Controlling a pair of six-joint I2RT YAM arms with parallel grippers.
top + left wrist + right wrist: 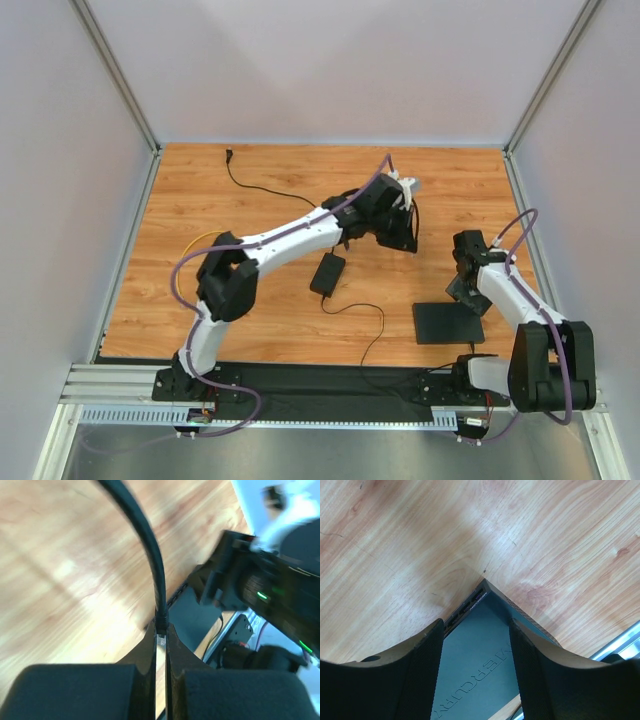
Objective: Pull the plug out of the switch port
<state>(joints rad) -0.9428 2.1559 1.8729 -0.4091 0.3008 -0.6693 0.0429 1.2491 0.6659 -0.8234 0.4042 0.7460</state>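
Note:
The switch (448,322) is a flat black slab at the near right of the table. In the right wrist view the switch (480,660) shows raised lettering and a row of ports (465,611) along its far edge, with no plug in them. My right gripper (475,625) is open, its fingers standing over the slab's two sides near that corner. My left gripper (161,630) is shut on a clear plug (160,641) at the end of a black cable (150,545). It holds the plug above the wood, apart from the switch (192,617). In the top view the left gripper (403,238) is behind the right gripper (462,290).
A small black adapter brick (327,272) with thin cables lies mid-table under the left arm. The black cable (255,185) trails to the far left. Frame posts and grey walls close in the table. An aluminium rail (300,395) runs along the near edge.

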